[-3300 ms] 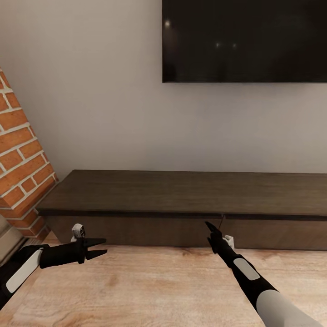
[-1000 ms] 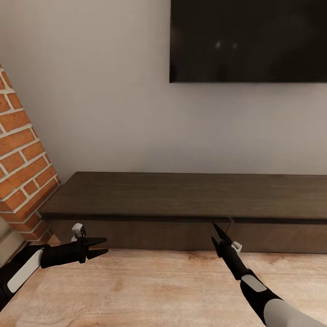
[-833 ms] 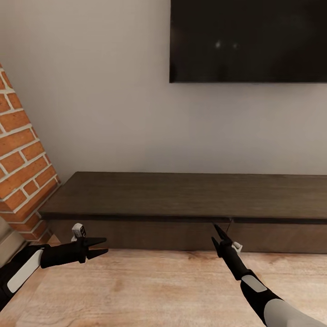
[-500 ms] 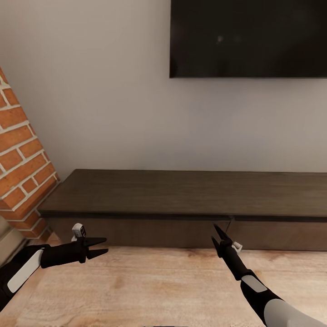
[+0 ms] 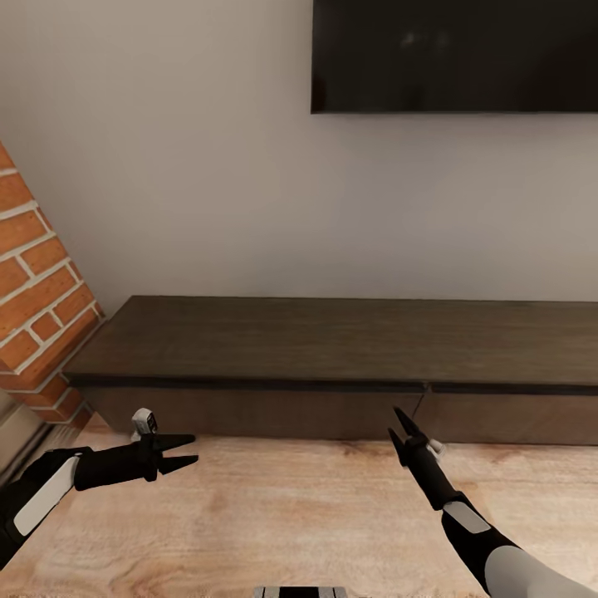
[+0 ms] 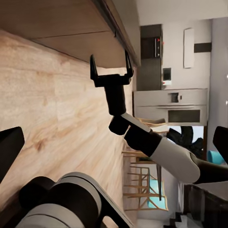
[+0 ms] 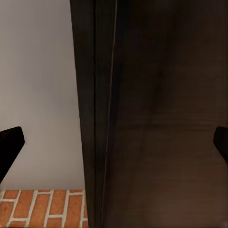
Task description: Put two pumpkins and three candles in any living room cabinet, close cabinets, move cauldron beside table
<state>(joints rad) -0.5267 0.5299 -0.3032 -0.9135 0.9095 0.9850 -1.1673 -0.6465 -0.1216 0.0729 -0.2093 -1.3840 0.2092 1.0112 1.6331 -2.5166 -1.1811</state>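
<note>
So the cabinet (image 5: 332, 365) is sitting right in front of the robot, long dark low unit against the pale wall at 12 o'clock, and every drawer front on it looks flush and shut. Nothing on its top, and you can't see inside any drawer, so no clue what's in there, if anything.

What changed over the last second: the whole view dropped a bit. The TV (image 5: 455, 54) slid up toward the top edge, the cabinet rose slightly in frame, and a sliver of the robot's own base (image 5: 299, 592) popped in at 6 o'clock. That's the camera moving, not the furniture. Looks like the head tipped down or the robot backed off a touch. The arms barely shifted relative to each other.

The right end effector (image 5: 402, 428) is at about 5 o'clock, fingers spread apart and holding nothing, tips just short of the seam between two drawer fronts. The left end effector (image 5: 184, 449) hangs out at 8 o'clock over the wood floor (image 5: 291, 507), also spread and holding nothing. Brick column (image 5: 37, 324) at 9 o'clock.

My guess is it's lining up to pull a drawer open, so the actual stashing hasn't started from here.
</note>
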